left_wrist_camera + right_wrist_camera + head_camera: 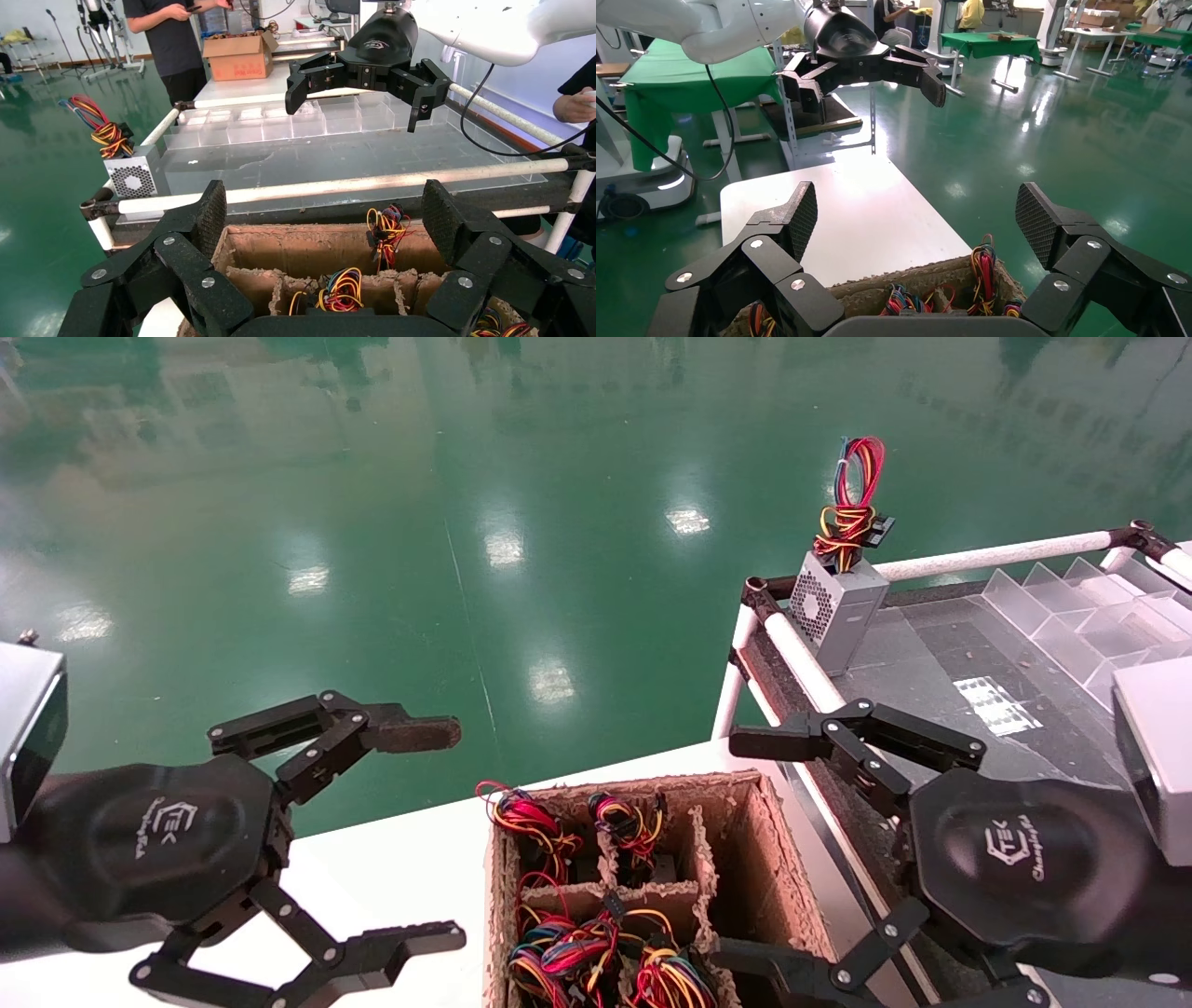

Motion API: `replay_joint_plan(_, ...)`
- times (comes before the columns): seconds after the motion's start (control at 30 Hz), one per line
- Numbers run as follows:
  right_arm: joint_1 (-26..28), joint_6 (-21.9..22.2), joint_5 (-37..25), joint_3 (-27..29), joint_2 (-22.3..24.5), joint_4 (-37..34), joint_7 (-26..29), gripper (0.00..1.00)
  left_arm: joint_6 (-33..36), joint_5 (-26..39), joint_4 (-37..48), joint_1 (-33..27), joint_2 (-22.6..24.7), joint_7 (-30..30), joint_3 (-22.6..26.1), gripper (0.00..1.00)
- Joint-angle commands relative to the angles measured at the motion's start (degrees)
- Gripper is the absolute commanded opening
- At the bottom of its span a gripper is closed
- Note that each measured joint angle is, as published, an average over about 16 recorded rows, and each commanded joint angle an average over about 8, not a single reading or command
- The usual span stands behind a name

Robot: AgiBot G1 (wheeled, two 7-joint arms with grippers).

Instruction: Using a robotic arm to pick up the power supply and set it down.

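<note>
Hovering wide open and empty, the left hand and right hand flank the cardboard crate, where each power supply sits buried under wires. Risk: fingers snagging those wire bundles instead of the metal casing.

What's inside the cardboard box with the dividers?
The cardboard box has compartments holding bundles of coloured wires. The far right compartment holds a bundle too. Whatever the wires attach to sits too deep and dark to make out.

Grey honeycomb-vented box, red-yellow-orange wires; brown carton; green floor; black tools
</note>
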Motion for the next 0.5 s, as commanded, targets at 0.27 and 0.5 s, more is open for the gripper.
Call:
replay_joint_plan(0.27, 0.0, 0.0, 0.0, 0.0, 0.0, 0.0, 0.0, 1.0, 0.0, 0.0, 0.0, 0.0, 0.0, 0.0, 0.0, 0.01)
replay_joint_plan(0.5, 0.0, 0.0, 0.0, 0.0, 0.0, 0.0, 0.0, 1.0, 0.0, 0.0, 0.0, 0.0, 0.0, 0.0, 0.0, 0.0)
